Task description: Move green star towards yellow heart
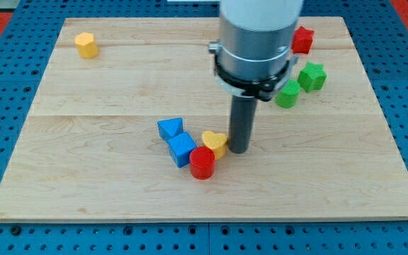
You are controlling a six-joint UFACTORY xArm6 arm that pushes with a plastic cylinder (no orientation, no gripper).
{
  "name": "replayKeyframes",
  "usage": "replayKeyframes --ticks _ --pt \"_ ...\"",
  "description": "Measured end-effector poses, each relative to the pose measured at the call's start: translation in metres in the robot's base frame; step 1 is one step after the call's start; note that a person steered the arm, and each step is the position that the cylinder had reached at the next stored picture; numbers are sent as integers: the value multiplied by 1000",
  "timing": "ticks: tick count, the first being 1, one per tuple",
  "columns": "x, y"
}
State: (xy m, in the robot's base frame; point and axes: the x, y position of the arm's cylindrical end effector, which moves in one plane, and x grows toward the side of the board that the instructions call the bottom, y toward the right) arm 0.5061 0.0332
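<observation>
The green star point(312, 76) lies at the view's upper right of the wooden board point(105, 177). The yellow heart point(215, 142) lies near the middle, touching a red cylinder point(202, 162) below it. My tip point(239, 149) rests on the board just right of the yellow heart, almost touching it. The tip is far from the green star, which is up and to the right of it. The arm's grey body hides part of the board behind it.
A green block point(286, 93) sits just left of the green star. A red block point(302, 40) lies above them. A blue triangle point(170, 128) and a blue cube point(182, 149) sit left of the heart. A yellow block point(86, 44) lies at the upper left.
</observation>
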Motion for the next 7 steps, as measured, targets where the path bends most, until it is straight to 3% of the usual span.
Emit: replayKeyframes --ticks 1,2,4,5,7 --pt "-2 14" --pt "-9 108" --pt "-107 200" --pt "-151 201" --pt "-155 123"
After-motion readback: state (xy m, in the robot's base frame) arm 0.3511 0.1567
